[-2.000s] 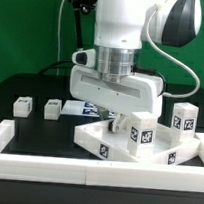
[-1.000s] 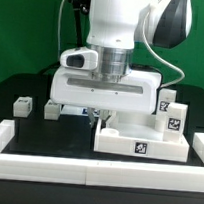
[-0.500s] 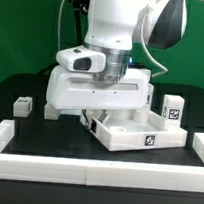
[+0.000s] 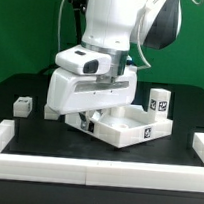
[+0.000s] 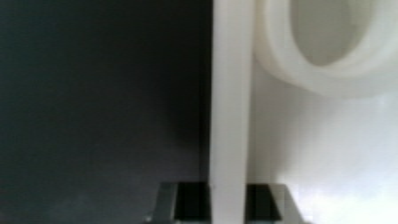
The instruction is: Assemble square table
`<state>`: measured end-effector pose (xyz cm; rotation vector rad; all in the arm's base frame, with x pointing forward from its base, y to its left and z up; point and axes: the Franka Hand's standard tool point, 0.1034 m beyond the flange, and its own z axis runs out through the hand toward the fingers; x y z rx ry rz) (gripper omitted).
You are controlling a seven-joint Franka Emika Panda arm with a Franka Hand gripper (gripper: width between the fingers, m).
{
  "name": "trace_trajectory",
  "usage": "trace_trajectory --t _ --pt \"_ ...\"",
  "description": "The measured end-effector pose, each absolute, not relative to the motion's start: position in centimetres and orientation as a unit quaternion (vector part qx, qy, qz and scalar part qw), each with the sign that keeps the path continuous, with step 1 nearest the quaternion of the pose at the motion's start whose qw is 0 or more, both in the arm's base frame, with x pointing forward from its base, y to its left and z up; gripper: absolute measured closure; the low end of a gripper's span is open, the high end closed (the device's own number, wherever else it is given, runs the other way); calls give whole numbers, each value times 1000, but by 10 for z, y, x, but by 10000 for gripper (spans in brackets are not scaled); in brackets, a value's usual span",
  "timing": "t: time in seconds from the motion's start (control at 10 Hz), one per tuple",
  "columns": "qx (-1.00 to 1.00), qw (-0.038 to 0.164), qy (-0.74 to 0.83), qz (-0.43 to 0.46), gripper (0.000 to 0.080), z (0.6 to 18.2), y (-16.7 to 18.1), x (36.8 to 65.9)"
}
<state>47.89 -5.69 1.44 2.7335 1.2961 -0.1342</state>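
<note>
The white square slab (image 4: 128,129) lies on the black table at the exterior view's right, turned at an angle, with a tag on its front edge. My gripper (image 4: 92,117) is down at the slab's near-left rim and is shut on it. In the wrist view the rim (image 5: 235,100) runs as a thin white strip between my two dark fingertips (image 5: 191,200), with a round hole of the slab beside it. One tagged white leg (image 4: 159,102) stands upright on the slab. Another small leg (image 4: 22,105) lies at the exterior view's left. A third leg (image 4: 52,112) peeks out beside my hand.
The long low white border wall (image 4: 94,166) runs along the front with raised ends at both sides. The arm's big white body hides the table behind it. Cables hang at the back left.
The slab, held in my gripper, has turned and shifted toward the exterior view's left over the last two seconds. The upright leg on it now shows further left.
</note>
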Motion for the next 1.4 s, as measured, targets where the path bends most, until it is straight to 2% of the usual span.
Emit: trace_trajectory --t 0.4,0.6,1.0,1.4 --pt "883 58 463 -46 742 15 -53 495" --pt "858 66 506 -54 742 12 -37 513" --pt "848 69 522 -57 742 12 -35 513" --pt "762 71 639 -72 742 12 -34 521"
